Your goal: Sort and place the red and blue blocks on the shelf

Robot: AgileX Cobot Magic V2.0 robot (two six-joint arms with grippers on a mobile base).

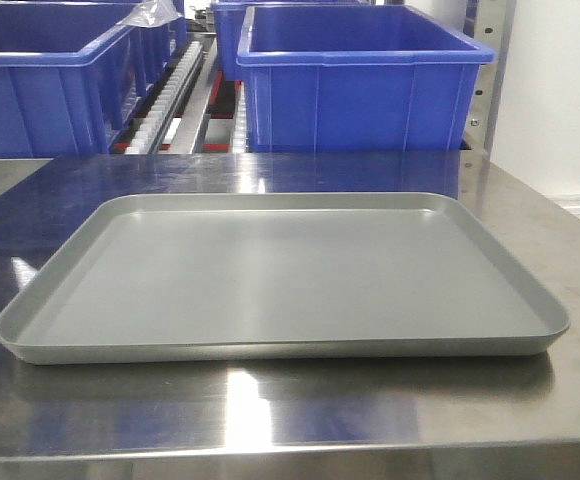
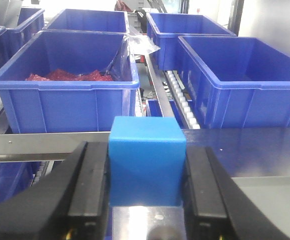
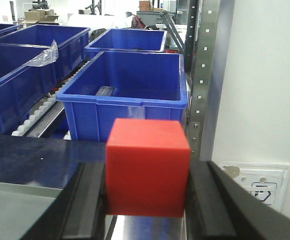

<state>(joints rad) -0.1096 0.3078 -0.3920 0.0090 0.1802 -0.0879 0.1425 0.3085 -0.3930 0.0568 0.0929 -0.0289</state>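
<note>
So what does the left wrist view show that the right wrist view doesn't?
Only the left wrist: the left gripper shut on the blue block, and a bin holding red material. Only the right wrist: the right gripper shut on the red block, the rack's steel upright and a white wall plate. Both: large blue bins on roller tracks beyond the steel tabletop.

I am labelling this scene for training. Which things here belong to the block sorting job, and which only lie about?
Job: blue block, held in the left gripper; red block, held in the right gripper; shelf with blue bins.
Lying about: grey tray; steel table; white wall plate; clear plastic film.
</note>
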